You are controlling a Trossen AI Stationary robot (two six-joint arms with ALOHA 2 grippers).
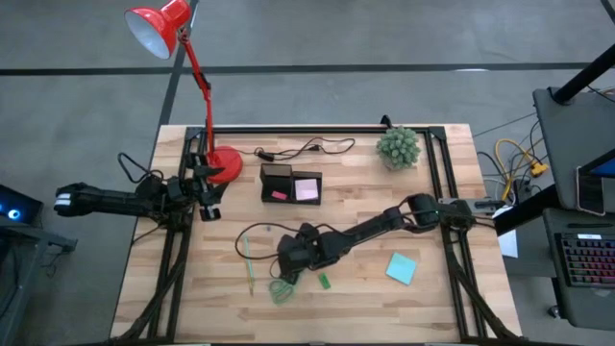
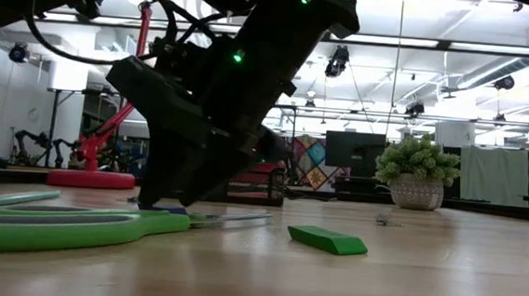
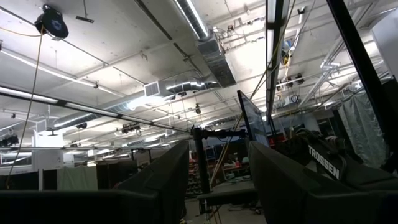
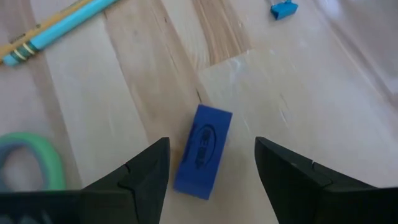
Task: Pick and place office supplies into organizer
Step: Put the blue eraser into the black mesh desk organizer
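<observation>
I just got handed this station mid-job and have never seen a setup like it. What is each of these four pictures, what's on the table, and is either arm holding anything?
You have two dark robot arms at a wooden table. One picture looks straight down, one sits at table height, and one camera rides on each wrist.

From above, the left gripper waits by the red lamp, open and empty; its wrist camera sees the ceiling and part of the room. The right gripper reaches to mid-table, open, nothing held. Its wrist view shows its fingers on either side of a small blue eraser lying on the wood.

Also on the table: green scissors, a thin pencil, a green piece, a teal sticky pad, a potted plant, a black cable, and the black organizer, holding a pink pad.
</observation>
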